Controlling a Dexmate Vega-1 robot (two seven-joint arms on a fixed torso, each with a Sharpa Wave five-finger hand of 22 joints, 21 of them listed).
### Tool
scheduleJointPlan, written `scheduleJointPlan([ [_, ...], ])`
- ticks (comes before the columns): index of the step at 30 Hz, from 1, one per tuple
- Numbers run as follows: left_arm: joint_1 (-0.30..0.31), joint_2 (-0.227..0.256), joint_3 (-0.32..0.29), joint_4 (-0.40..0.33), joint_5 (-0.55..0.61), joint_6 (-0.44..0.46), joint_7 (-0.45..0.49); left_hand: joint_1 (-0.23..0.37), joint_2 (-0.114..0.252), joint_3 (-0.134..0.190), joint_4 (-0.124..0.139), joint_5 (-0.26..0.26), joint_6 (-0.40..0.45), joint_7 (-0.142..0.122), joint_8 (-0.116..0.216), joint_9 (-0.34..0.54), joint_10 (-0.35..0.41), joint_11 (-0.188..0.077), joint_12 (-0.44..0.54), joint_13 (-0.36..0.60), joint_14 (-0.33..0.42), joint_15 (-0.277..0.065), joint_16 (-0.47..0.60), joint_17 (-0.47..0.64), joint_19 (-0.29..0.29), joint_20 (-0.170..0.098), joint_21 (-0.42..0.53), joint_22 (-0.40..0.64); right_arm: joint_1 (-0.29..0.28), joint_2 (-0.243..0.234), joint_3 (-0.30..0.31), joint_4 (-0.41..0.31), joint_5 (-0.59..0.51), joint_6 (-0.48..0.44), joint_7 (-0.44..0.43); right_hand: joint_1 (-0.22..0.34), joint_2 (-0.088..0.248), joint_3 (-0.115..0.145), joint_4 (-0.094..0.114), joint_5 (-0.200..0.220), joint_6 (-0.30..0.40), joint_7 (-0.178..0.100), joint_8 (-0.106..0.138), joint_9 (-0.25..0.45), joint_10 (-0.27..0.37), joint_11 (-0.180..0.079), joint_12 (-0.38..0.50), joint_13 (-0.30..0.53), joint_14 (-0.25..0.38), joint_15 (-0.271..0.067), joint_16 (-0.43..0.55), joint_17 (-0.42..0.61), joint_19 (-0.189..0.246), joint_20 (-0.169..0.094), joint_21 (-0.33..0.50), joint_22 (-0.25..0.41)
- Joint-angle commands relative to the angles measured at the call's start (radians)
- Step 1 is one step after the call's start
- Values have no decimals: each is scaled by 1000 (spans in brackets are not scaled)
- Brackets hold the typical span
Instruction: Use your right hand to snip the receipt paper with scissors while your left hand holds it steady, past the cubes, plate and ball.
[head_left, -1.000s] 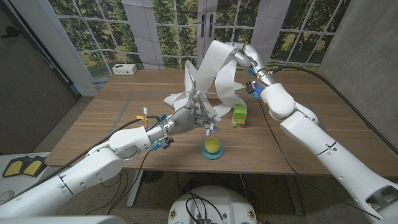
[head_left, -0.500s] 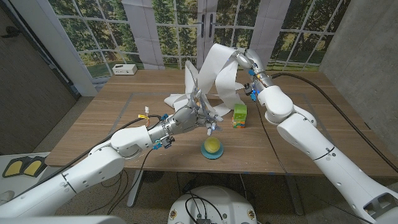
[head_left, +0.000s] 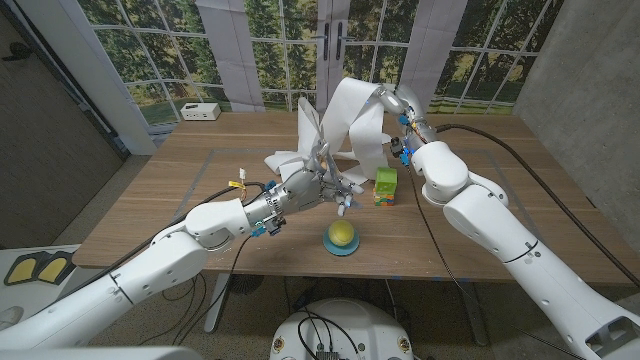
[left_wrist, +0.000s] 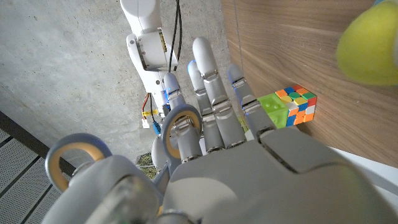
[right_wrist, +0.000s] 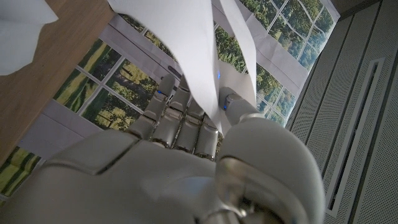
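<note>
My right hand holds a long white strip of receipt paper up above the table's far middle. The strip loops down to a crumpled heap. In the right wrist view the paper runs between the fingers. My left hand grips grey scissors just in front of the hanging strip. Their ringed handles show around the fingers in the left wrist view. A green cube stacked on a colour-puzzle cube stands to the right of that hand. A yellow-green ball lies on a small blue plate near the front edge.
A white box sits at the table's back left corner. The wooden table has bare wood on its left and right parts. In the left wrist view the cubes, the ball and my right arm show past the fingers.
My right hand has moved slightly down and to the left with the paper strip. The left hand with the scissors has edged a little toward the strip.
</note>
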Motion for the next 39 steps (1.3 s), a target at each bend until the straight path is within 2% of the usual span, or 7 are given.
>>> scheduleJointPlan([
  [1, -42, -35, 32, 15, 15, 6, -17, 8, 1, -3, 6, -6, 35, 153, 7, 4, 70, -64, 6, 4, 4, -6, 7, 1, 8, -1, -4, 5, -2, 3, 0, -18, 21, -34, -40, 18, 2, -2, -8, 12, 12, 4, -3, -2, 5, -2, 8, 3, 3, -149, 9, 3, -2, 4, 8, -2],
  [14, -76, -74, 62, 41, 22, -4, -42, 10, 1, -3, 6, -6, 35, 153, 7, 4, 70, -67, 6, 4, 0, -5, 9, 3, 7, -2, -6, 5, 10, 16, -6, -10, 72, -64, -48, 21, 4, -8, -6, 21, 17, 5, -9, -10, 8, -7, 10, -6, 8, -147, 16, 2, -5, 10, 13, -12],
  [17, -84, -84, 71, 52, 22, -6, -53, 10, 1, -3, 6, -6, 35, 152, 6, 4, 71, -66, 5, 3, 1, -7, 9, 3, 7, -2, -6, 5, 13, 26, -9, -16, 84, -82, -63, 24, 4, -12, -5, 25, 15, 5, -12, -14, 7, -8, 16, -2, 6, -147, 20, 2, -44, 39, 4, -17],
  [21, -101, -96, 83, 68, 25, -9, -71, 11, 1, -3, 7, -6, 39, 155, 8, 3, 78, -64, 4, -3, 2, -5, 10, 2, 8, -1, -7, 5, 18, 42, -20, -42, 92, -129, -97, 29, 6, -26, -2, 34, 10, 11, -14, -18, -45, -1, 46, 62, -26, -139, 30, 16, -89, 57, -2, -28],
  [24, -113, -107, 92, 79, 27, -7, -79, 12, 1, -3, 7, -6, 40, 154, 8, 4, 80, -66, 5, -3, 1, -7, 10, 2, 9, -1, -7, 5, 24, 59, -25, -53, 106, -157, -119, 33, 5, -35, -1, 40, 8, 11, -7, -6, -72, 1, 62, 95, -60, -125, 34, 25, -115, 72, -5, -34],
  [31, -139, -135, 113, 104, 31, -7, -98, 13, 1, -3, 7, -6, 42, 151, 8, 4, 79, -67, 8, 1, 3, -6, 12, 1, 11, -4, -8, 6, 35, 69, -49, -60, 110, -169, -134, 39, 7, -45, 1, 49, 14, 24, -1, 6, -95, 8, 74, 119, -98, -113, 49, 42, -134, 78, -4, -41],
  [39, -157, -151, 126, 120, 34, 0, -107, 14, 2, -3, 8, -6, 43, 152, 8, 4, 82, -64, 9, 2, 6, -6, 14, 1, 12, -4, -9, 6, 33, 72, -50, -53, 122, -160, -140, 48, 1, -40, -8, 63, 35, 38, 4, 6, -75, 21, 72, 97, -98, -109, 52, 34, -141, 77, -2, -44],
])
